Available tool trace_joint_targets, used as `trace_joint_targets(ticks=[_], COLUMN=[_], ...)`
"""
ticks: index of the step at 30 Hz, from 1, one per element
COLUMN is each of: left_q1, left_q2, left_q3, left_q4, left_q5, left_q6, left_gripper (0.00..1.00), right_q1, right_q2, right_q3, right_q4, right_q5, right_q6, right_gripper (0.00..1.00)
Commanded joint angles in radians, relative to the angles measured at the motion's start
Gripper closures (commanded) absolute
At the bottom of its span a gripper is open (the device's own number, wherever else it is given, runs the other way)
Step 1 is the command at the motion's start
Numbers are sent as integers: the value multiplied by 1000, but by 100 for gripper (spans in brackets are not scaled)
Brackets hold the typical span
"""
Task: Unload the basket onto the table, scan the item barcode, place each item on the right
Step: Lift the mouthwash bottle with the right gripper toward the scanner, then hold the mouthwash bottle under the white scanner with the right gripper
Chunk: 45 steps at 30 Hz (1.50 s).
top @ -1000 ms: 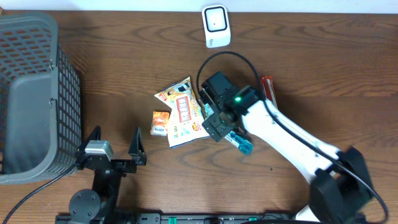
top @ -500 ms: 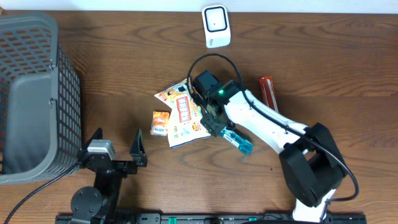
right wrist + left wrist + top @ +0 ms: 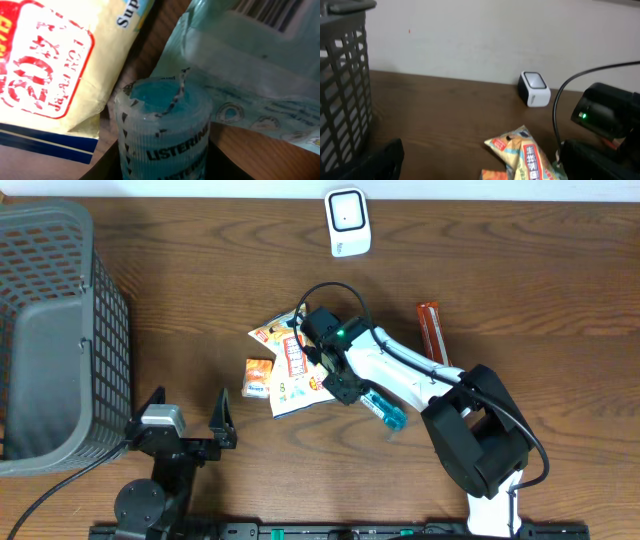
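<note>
A small blue Listerine bottle (image 3: 387, 410) lies on the table just right of a yellow snack bag (image 3: 293, 358). My right gripper (image 3: 346, 387) is down at the bottle's capped end. In the right wrist view the bottle (image 3: 165, 125) fills the space between the two dark fingers, which press against its sides, so the gripper (image 3: 165, 162) is shut on it. A white barcode scanner (image 3: 348, 222) stands at the table's far edge, also in the left wrist view (image 3: 535, 89). My left gripper (image 3: 188, 420) rests open near the front edge, holding nothing.
A grey mesh basket (image 3: 50, 330) stands at the far left. A small orange packet (image 3: 258, 377) lies left of the snack bag, and a red bar (image 3: 431, 330) lies to the right. A pale teal packet with a barcode (image 3: 250, 60) lies under the bottle's end.
The right arm has slid left and down onto the bottle's capped end, and its jaws have closed in around the bottle. The left arm has stayed still.
</note>
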State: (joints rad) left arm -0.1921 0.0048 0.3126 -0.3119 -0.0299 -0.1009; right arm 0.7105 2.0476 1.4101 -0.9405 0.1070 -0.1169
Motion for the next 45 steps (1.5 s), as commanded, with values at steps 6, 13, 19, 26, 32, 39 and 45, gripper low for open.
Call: trace_joint_targets(ticks=[6,13,19,26,32,39,45], left_q1=[-4,-4,-4,-4,-4,-4,-4], left_q2=[-1,-1,-1,-1,-1,-1,-1], left_q3=[1,1,1,1,1,1,1], left_q4=[-150,-433,-588,-627,-627,-627,-627], left_q5=[-8,-9,-8,-8,-8,-8,-8], left_q6=[-2,-2,-2,-2,-2,-2,-2], left_gripper=[0,0,0,0,0,0,0], right_q1=[9,9,13,20,25,25,24], right_q2=[16,16,15,16,2,-92,-180], right_q3=[43,282,408,392,387,390,390], right_q4=[-21,-165,-217,-204,-192,-44,21], right_q5=[8,128,237,168,149,156,226], right_q6=[-12,-26,-41,-41,19,19,18], right_gripper=[99,99,99,99,99,99,99])
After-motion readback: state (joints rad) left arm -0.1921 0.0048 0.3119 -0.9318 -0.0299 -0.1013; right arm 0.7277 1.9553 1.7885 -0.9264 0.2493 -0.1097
